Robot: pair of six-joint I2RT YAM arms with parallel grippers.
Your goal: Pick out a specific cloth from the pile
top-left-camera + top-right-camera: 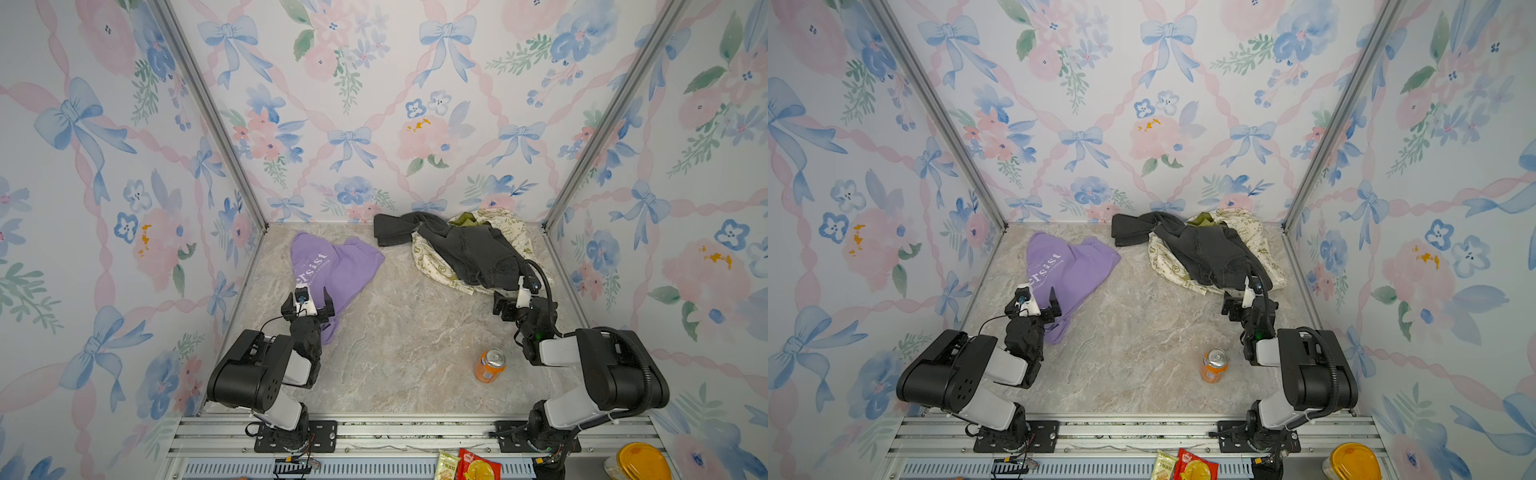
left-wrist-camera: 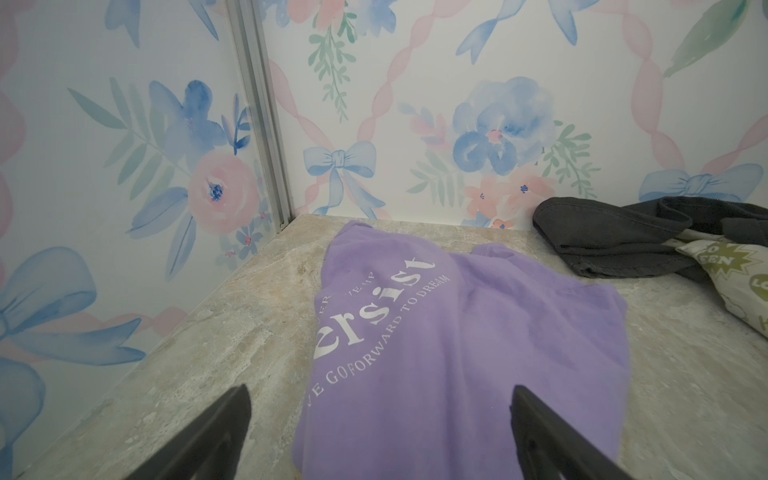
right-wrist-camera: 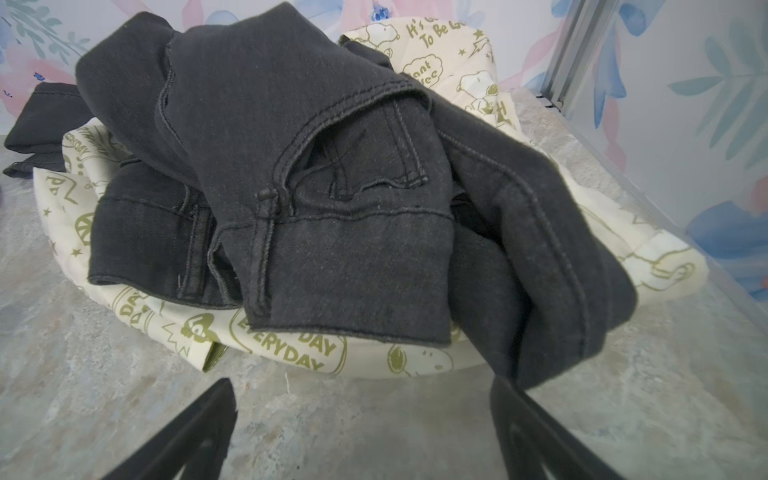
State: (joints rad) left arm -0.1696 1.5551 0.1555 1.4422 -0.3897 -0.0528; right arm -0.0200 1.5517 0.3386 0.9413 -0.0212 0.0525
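The lavender cloth (image 1: 340,270) (image 1: 1077,266) with white "ersist" lettering lies spread on the marble table at the left, apart from the pile. My left gripper (image 1: 308,296) (image 1: 1034,297) stands open above its near end; in the left wrist view the cloth (image 2: 478,332) fills the space between the wide-apart fingers of this gripper (image 2: 380,390), which hold nothing. The pile (image 1: 469,249) (image 1: 1208,249) at the back right has a dark grey garment over cream fabric with olive print. My right gripper (image 1: 509,297) (image 1: 1235,303) (image 3: 361,384) is open just short of the near edge of the pile (image 3: 332,187), with bare table between its fingers.
An orange drink can (image 1: 489,365) (image 1: 1214,365) stands on the table just left of the right arm. Flowered walls close the table on three sides. Snack packets (image 1: 469,465) and a yellow-lidded tub (image 1: 640,463) sit beyond the front rail.
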